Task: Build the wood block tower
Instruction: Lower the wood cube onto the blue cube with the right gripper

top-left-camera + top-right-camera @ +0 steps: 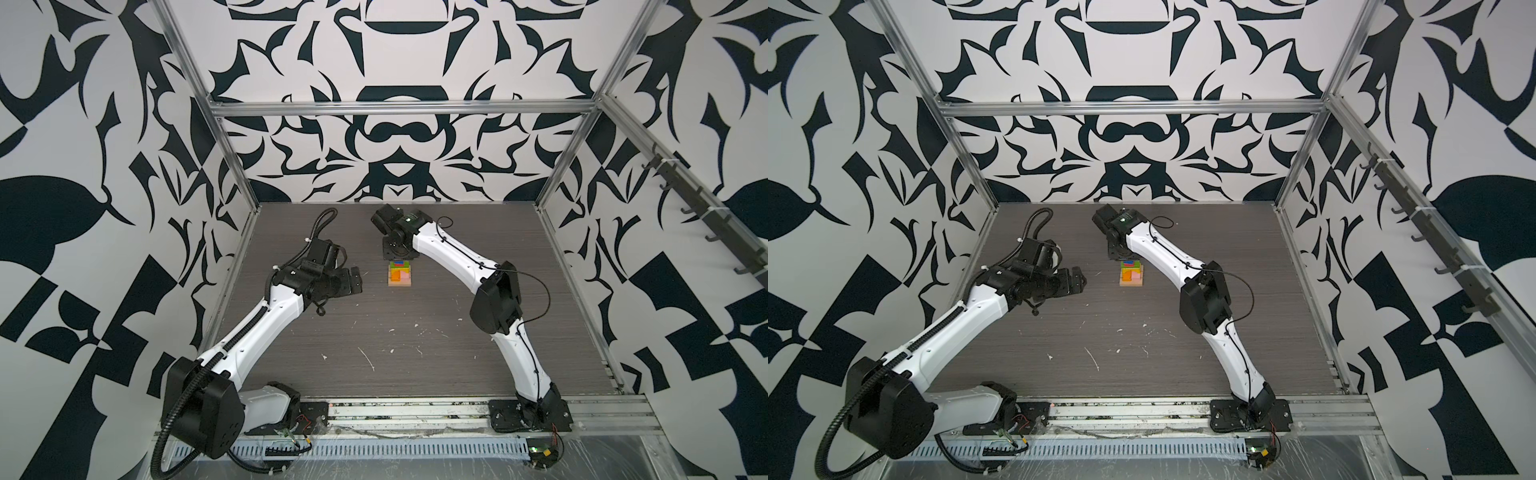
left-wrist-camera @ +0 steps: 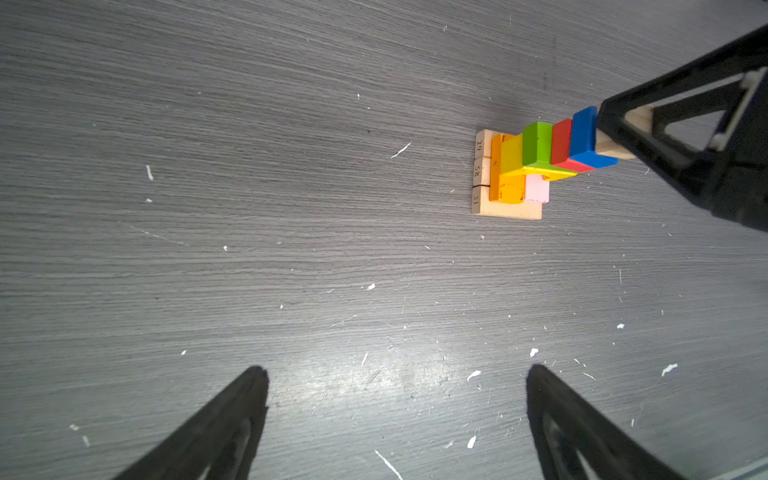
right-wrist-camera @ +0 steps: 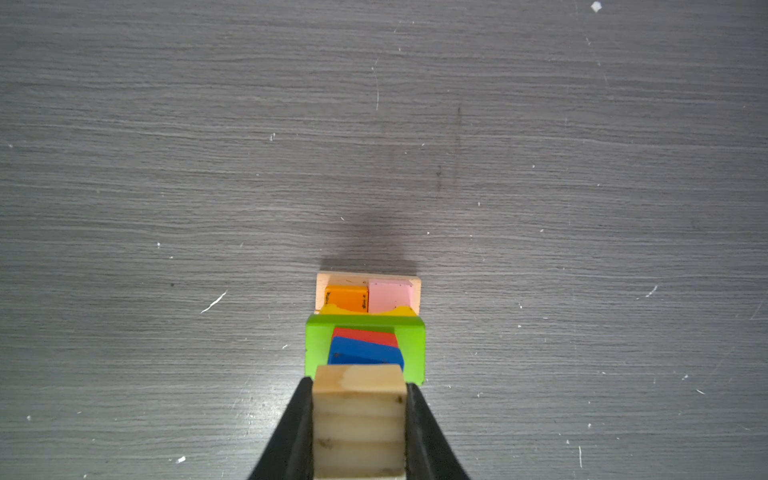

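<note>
The tower (image 1: 400, 274) stands on the bench (image 1: 374, 340), behind its middle. Three bars (image 2: 482, 174) lie side by side as its base, with smaller blocks (image 2: 538, 143) stacked on them in narrowing layers. The right gripper (image 3: 359, 384) hangs directly above the stack, with the cube (image 3: 359, 415) clamped between its jaws at the top layer. The left gripper (image 2: 397, 372) sits left of the tower, well apart, jaws spread.

**What Things Were Made Of**

The table (image 2: 291, 208) looked like grey wood with fine lines, mostly dull, with one soft shiny patch. The plain cube (image 3: 359, 415) and the tan bars (image 2: 507, 212) were bare, pale wood. The green block (image 3: 320, 349) and blue block (image 3: 365, 353) wore smooth, bright paint. The left gripper (image 2: 397, 370) had fingers (image 2: 216, 432) of dull black plastic. The frame (image 1: 399, 109) was silver metal.
</note>
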Controlling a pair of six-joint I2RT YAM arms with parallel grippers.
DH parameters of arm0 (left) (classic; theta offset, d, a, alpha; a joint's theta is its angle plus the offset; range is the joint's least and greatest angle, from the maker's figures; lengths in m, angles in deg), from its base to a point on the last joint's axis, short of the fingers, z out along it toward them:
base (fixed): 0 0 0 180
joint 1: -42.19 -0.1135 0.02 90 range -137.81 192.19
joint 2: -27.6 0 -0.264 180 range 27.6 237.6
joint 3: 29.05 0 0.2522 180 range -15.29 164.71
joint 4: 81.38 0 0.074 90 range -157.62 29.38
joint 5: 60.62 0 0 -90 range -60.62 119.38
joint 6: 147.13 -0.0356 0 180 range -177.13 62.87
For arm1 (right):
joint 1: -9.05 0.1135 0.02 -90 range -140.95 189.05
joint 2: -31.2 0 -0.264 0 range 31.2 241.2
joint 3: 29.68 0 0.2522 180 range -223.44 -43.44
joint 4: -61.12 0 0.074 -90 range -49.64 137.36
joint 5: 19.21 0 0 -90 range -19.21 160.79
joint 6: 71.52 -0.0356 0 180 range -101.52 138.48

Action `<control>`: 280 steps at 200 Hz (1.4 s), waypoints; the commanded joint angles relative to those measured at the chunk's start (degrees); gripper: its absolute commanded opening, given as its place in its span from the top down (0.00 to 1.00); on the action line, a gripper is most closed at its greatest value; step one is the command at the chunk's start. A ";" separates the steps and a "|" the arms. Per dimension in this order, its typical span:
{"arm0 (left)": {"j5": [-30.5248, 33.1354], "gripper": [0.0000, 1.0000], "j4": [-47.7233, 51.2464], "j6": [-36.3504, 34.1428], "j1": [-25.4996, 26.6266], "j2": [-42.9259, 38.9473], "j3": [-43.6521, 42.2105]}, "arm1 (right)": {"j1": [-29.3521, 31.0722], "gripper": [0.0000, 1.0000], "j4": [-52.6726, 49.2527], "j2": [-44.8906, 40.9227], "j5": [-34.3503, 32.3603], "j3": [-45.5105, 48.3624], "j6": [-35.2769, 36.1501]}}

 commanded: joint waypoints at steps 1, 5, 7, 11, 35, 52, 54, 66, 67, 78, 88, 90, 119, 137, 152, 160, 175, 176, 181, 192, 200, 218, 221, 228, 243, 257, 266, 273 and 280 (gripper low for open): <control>-0.82 0.00 -0.24 -0.25 -0.25 -0.73 -0.84 | -0.42 0.71 -0.97 0.10 -1.52 -2.33 -0.47; -0.82 0.01 -0.20 -0.23 -0.20 -0.76 -0.88 | -0.42 0.71 -0.96 0.14 -1.55 -2.37 -0.45; -0.82 0.01 -0.25 -0.27 -0.21 -0.77 -0.89 | -0.42 0.71 -0.96 0.10 -1.53 -2.31 -0.45; -0.82 0.01 -0.26 -0.23 -0.22 -0.77 -0.92 | -0.42 0.71 -0.98 0.14 -1.53 -2.36 -0.45; -0.82 0.01 -0.26 -0.16 -0.19 -0.86 -0.99 | -0.43 0.70 -1.14 0.22 -1.78 -2.29 -0.41; -0.82 0.00 -0.26 -0.14 -0.20 -0.79 -1.01 | -0.49 0.69 -1.15 0.27 -1.87 -2.20 -0.43; -0.82 0.01 -0.22 -0.14 -0.21 -0.78 -0.99 | -0.50 0.69 -1.19 0.30 -1.83 -2.20 -0.44; -0.82 0.00 -0.25 -0.14 -0.24 -0.77 -1.03 | -0.48 0.68 -1.13 0.30 -1.86 -2.20 -0.42; -0.82 0.00 -0.21 -0.14 -0.22 -0.77 -1.05 | -0.49 0.67 -1.13 0.31 -1.87 -2.20 -0.43; -0.80 0.01 -0.26 -0.18 -0.22 -0.77 -1.01 | -0.51 0.66 -1.20 0.41 -1.79 -2.20 -0.45; -0.82 0.00 -0.20 -0.14 -0.19 -0.88 -1.06 | -0.51 0.65 -1.13 0.41 -1.70 -2.20 -0.40; -0.82 0.00 -0.25 -0.14 -0.19 -0.87 -1.09 | -0.51 0.64 -1.18 0.45 -1.65 -2.18 -0.44; -0.79 0.01 -0.30 -0.14 -0.26 -0.79 -1.11 | -0.49 0.60 -1.07 0.39 -1.59 -2.11 -0.45; -0.82 0.00 -0.30 -0.14 -0.22 -0.66 -0.99 | -0.47 0.58 -0.93 0.41 -1.43 -2.11 -0.34; -0.82 0.00 -0.34 -0.14 -0.20 -0.54 -1.01 | -0.46 0.57 -0.78 0.40 -1.30 -2.11 -0.36; -0.82 0.01 -0.30 -0.14 -0.24 -0.51 -0.92 | -0.49 0.57 -0.72 0.33 -1.13 -2.10 -0.42; -0.82 0.01 -0.35 -0.20 -0.25 -0.60 -1.06 | -0.46 0.55 -0.52 0.32 -0.95 -2.01 -0.43; -0.82 0.01 -0.35 -0.17 -0.26 -0.60 -1.06 | -0.49 0.55 -0.52 0.32 -0.84 -2.06 -0.44; -0.82 0.01 -0.31 -0.19 -0.28 -0.60 -1.04 | -0.47 0.54 -0.39 0.32 -0.82 -2.06 -0.45; -0.82 0.01 -0.34 -0.18 -0.25 -0.52 -1.05 | -0.50 0.53 -0.26 0.23 -0.58 -1.97 -0.45; -0.82 0.00 -0.27 -0.25 -0.27 -0.55 -1.05 | -0.51 0.52 0.00 0.14 -0.38 -1.90 -0.45; -0.82 0.01 -0.35 -0.22 -0.21 -0.60 -0.90 | -0.50 0.49 0.48 -0.08 -0.03 -1.79 -0.36; -0.82 0.01 -0.35 -0.27 -0.25 -0.60 -0.96 | -0.50 0.48 0.56 -0.12 -0.03 -1.76 -0.36; -0.78 0.01 -0.35 -0.23 -0.20 -0.68 -0.99 | -0.46 0.47 0.66 -0.21 0.12 -1.59 -0.34; -0.81 0.00 -0.33 -0.23 -0.21 -0.79 -1.01 | -0.51 0.46 0.77 -0.21 0.31 -1.55 -0.36; -0.82 0.00 -0.31 -0.20 -0.21 -0.77 -1.00 | -0.47 0.44 0.80 -0.05 0.41 -1.49 -0.45; -0.82 0.00 -0.42 -0.22 -0.24 -0.77 -1.04 | -0.43 0.43 0.71 0.05 0.35 -1.49 -0.67; -0.82 0.00 -0.43 -0.22 -0.20 -0.77 -1.03 | -0.44 0.42 0.63 0.06 0.33 -1.29 -0.80; -0.86 0.00 -0.43 -0.14 -0.21 -0.77 -1.00 | -0.47 0.42 0.63 0.13 0.32 -1.18 -0.86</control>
